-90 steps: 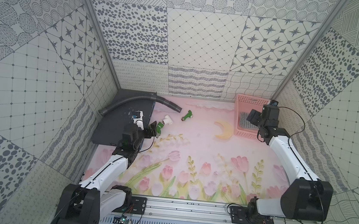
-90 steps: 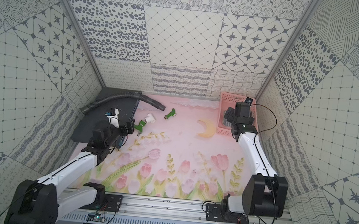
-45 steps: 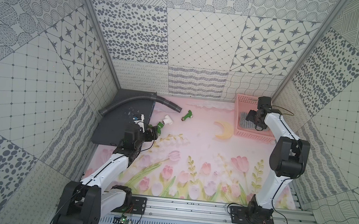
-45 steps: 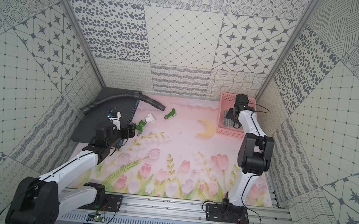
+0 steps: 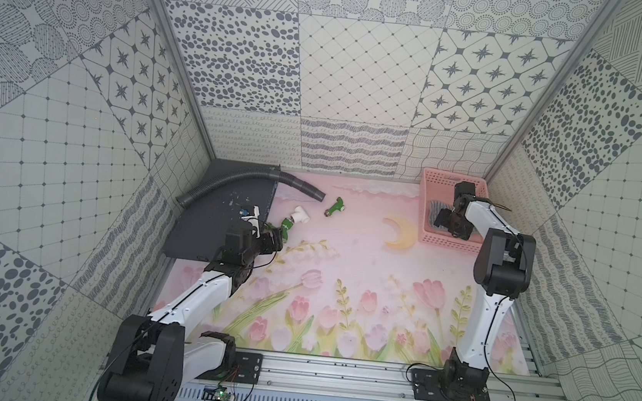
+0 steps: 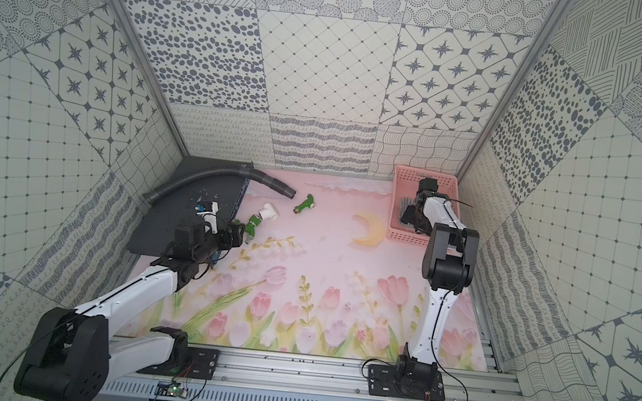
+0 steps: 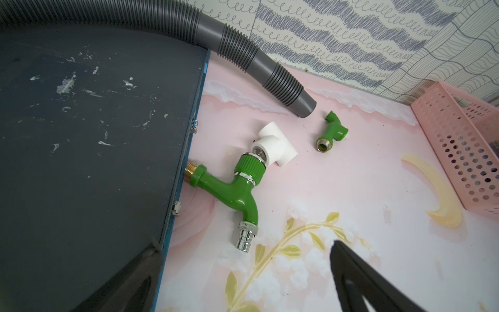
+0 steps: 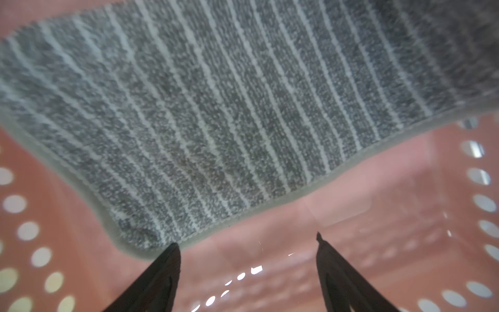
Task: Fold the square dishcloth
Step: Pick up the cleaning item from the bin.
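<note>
The square dishcloth (image 8: 216,108), grey with thin white stripes, lies inside the pink basket (image 8: 378,216); in both top views only a strip of it (image 5: 436,209) (image 6: 404,205) shows beside the arm. My right gripper (image 8: 247,243) is down inside the basket, open, with nothing between its fingers. One fingertip (image 8: 172,251) sits at the cloth's near corner. In both top views the right gripper (image 5: 445,222) (image 6: 412,219) hangs over the basket's floor. My left gripper (image 7: 244,243) (image 5: 275,241) is open and empty, held well above the mat far from the cloth.
A green tap (image 7: 232,189) joined to a white tee fitting (image 7: 272,147) lies just ahead of the left gripper, against a dark case (image 7: 94,135). A grey ribbed hose (image 7: 256,59) and a small green fitting (image 7: 333,132) lie near the back wall. The basket (image 5: 444,241) stands in the back right corner.
The right arm has straightened up at its base and dipped its gripper into the basket, with the jaws a little narrower. The left arm has hardly moved.
</note>
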